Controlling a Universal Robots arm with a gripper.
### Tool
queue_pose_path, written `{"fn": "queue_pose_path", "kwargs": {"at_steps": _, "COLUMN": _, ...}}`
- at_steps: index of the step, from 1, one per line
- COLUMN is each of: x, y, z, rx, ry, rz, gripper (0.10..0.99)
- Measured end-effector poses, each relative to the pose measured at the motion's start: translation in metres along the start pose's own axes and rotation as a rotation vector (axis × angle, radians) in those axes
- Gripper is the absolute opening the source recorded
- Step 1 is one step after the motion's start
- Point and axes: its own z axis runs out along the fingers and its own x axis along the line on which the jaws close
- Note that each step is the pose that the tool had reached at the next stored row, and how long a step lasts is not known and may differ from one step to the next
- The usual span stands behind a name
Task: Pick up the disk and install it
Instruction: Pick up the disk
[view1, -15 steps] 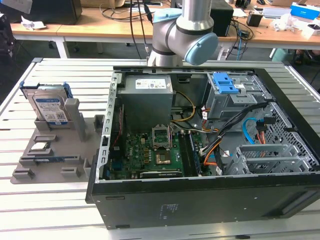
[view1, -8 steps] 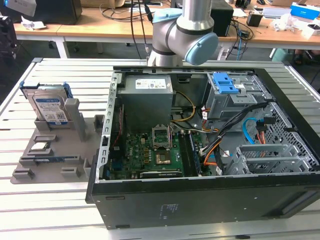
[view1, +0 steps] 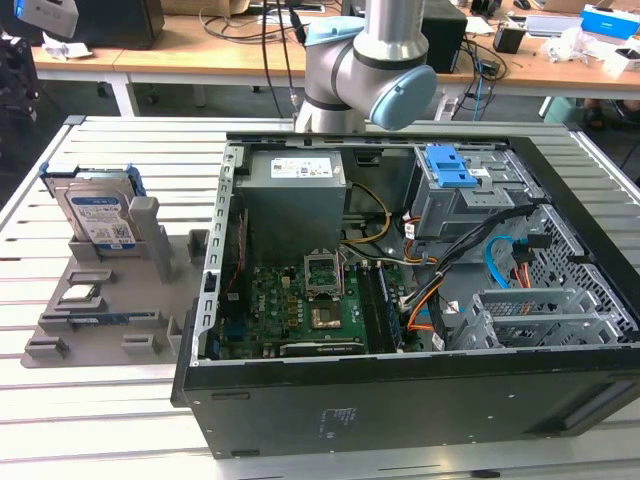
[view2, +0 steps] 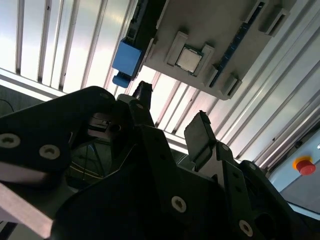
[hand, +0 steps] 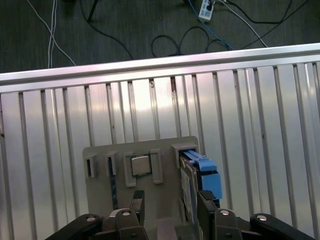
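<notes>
Standing on edge in a slot of the grey tray (view1: 140, 292), the disk (view1: 100, 215) is not yet picked up. The hand (hand: 170, 210) hovers beside the tray near the disk, fingers spread wide and empty. Judging by this, both grasping and installing in the case (view1: 400, 400) beside the tray remain undone.

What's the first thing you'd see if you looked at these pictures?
The big open computer case, full of wires, with the grey-and-blue arm behind it. At the exterior view's left, the disk with its bright blue frame stands in a grey holder.
</notes>
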Motion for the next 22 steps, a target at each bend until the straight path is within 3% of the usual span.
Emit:
{"fn": "queue_pose_path", "kwargs": {"at_steps": 15, "x": -0.0029, "y": -0.0094, "z": 0.0146, "rx": 0.001, "ry": 0.0065, "rz": 0.0, "gripper": 0.541}}
{"fn": "queue_pose_path", "kwargs": {"at_steps": 22, "x": -0.0202, "y": -0.0113, "z": 0.019, "rx": 0.002, "ry": 0.0142, "rz": 0.001, "gripper": 0.541}}
